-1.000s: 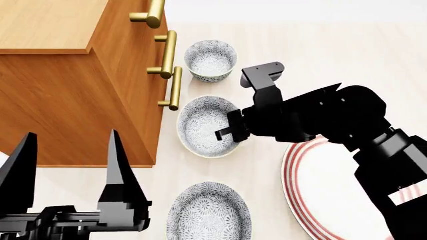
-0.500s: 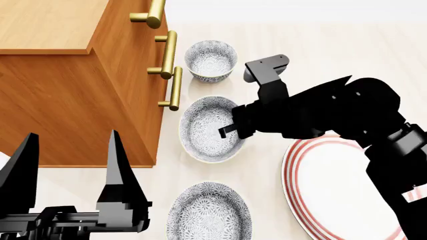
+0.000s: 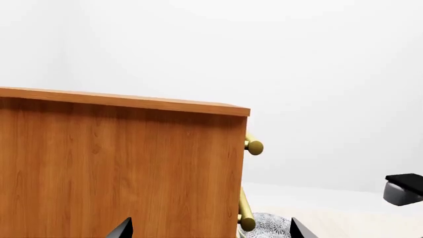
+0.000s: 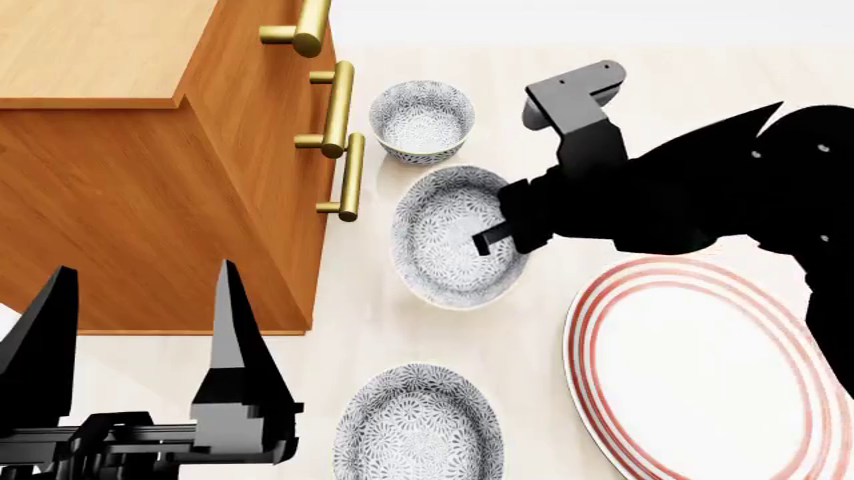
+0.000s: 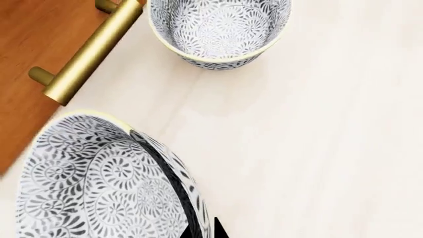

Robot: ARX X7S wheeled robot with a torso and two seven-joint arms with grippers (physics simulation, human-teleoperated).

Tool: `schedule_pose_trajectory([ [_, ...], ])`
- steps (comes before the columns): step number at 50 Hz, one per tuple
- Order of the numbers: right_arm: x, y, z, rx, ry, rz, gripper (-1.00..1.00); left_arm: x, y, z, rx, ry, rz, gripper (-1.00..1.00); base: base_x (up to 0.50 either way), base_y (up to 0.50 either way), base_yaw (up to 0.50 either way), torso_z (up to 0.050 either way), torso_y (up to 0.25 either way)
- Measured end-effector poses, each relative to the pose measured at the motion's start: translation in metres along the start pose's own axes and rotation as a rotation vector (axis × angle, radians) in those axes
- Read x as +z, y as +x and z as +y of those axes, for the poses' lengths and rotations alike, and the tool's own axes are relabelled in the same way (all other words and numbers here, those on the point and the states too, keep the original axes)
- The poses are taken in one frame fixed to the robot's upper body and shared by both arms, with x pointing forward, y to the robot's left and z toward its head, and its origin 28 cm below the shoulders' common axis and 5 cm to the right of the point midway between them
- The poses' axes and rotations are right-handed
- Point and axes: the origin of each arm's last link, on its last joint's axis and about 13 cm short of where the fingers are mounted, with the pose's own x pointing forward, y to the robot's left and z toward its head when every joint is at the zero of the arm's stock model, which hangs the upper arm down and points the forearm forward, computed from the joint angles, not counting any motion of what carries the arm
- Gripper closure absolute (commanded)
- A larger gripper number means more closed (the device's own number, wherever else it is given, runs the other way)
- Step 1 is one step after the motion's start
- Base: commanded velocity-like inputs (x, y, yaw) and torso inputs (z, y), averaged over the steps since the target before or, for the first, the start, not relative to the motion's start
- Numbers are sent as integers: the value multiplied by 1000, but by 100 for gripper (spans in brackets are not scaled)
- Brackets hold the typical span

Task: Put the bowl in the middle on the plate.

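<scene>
The bowl (image 4: 447, 235), the middle one of three speckled look-alikes, hangs tilted just off the floor beside the cabinet. My right gripper (image 4: 501, 240) is shut on its right rim, one finger inside and one outside. The right wrist view shows the same bowl (image 5: 92, 183) with the gripper (image 5: 201, 232) pinching its wall. The red-ringed plate (image 4: 707, 370) lies flat to the right, bare, under my right arm. My left gripper (image 4: 144, 278) stands open at the near left with nothing between its fingers; in the left wrist view the left gripper (image 3: 210, 230) faces the cabinet side.
A wooden cabinet (image 4: 134, 170) with brass handles (image 4: 347, 175) stands close on the left of the bowls. The far bowl (image 4: 422, 120) and the near bowl (image 4: 416, 425) sit on the floor. In the left wrist view a speckled bowl (image 3: 271, 225) peeks out past the cabinet (image 3: 119, 168).
My right gripper has moved right and away from the cabinet with the middle bowl in its grip, lifting and tilting it. The left arm, the other bowls and the plate have not moved.
</scene>
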Motion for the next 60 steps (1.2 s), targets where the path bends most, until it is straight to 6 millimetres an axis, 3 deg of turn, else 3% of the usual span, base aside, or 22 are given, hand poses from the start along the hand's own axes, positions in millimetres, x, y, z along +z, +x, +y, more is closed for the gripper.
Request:
schedule_pose_trajectory([
  [14,5,-41,-12,-36,15,-36,100,-1,0,0,1,3,3,-100,0,0,0,0,0],
  [35,-16,-112,-33,-120,132,-112,100,-2,0,-1,0,12,11,-100,0,0,0,0,0],
  [60,-63,-146,-48,-166,253,-127,100,-2,1,0,9,20,10,-100,0,0,0,0,0],
])
